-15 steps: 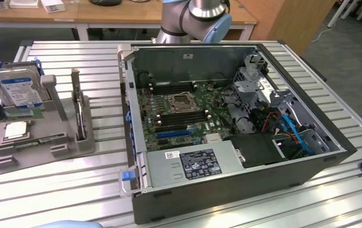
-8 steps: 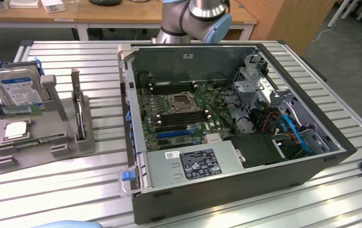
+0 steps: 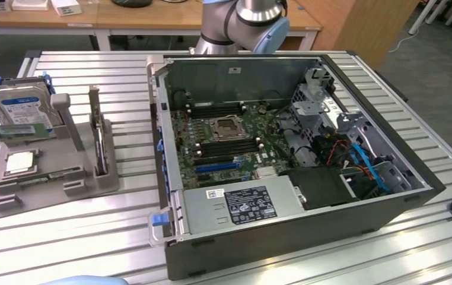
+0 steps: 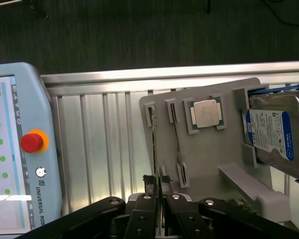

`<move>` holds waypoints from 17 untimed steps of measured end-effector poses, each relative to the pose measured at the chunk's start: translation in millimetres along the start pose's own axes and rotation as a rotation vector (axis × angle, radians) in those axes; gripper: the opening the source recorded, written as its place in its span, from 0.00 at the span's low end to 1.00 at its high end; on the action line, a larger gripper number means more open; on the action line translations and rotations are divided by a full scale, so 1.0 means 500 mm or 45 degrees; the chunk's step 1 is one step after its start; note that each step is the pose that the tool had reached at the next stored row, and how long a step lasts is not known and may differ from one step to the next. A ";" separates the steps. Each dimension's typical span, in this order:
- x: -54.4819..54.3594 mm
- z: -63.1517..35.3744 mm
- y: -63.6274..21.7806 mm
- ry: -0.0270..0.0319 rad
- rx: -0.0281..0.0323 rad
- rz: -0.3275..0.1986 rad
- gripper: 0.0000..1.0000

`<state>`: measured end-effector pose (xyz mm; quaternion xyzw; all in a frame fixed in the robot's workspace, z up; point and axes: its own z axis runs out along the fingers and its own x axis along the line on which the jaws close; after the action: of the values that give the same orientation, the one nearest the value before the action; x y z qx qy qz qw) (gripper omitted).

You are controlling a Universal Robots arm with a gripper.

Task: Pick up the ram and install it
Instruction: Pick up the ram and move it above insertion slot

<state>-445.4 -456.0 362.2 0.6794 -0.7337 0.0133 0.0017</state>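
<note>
Currently the gripper point(image 4: 157, 186) hangs over the grey holder point(image 4: 209, 159), fingers drawn nearly together on the ram. It holds one end of the ram point(image 4: 154, 144), which is lifted clear of the holder's outermost slot, on the side away from the hard drive point(image 4: 274, 134). We judge a good pick needs the jaws square across the stick's flat faces and a straight lift. The ram is a thin, rigid green board, and the holder is matte moulded plastic with narrow slots.
</note>
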 end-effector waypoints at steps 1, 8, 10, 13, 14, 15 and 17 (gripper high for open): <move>0.000 -0.004 0.000 0.0000 0.0001 0.000 0.13; 0.001 -0.036 -0.001 0.0001 -0.0004 0.000 0.13; 0.001 -0.044 -0.001 0.0000 -0.0004 0.000 0.13; 0.001 -0.055 -0.001 0.0000 -0.0004 0.000 0.13; 0.001 -0.059 -0.001 0.0001 -0.0004 0.000 0.13; 0.001 -0.062 -0.001 0.0001 -0.0004 0.000 0.13; 0.001 -0.066 -0.002 0.0000 -0.0003 0.000 0.13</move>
<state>-445.2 -456.0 395.4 0.6794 -0.7337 0.0132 0.0018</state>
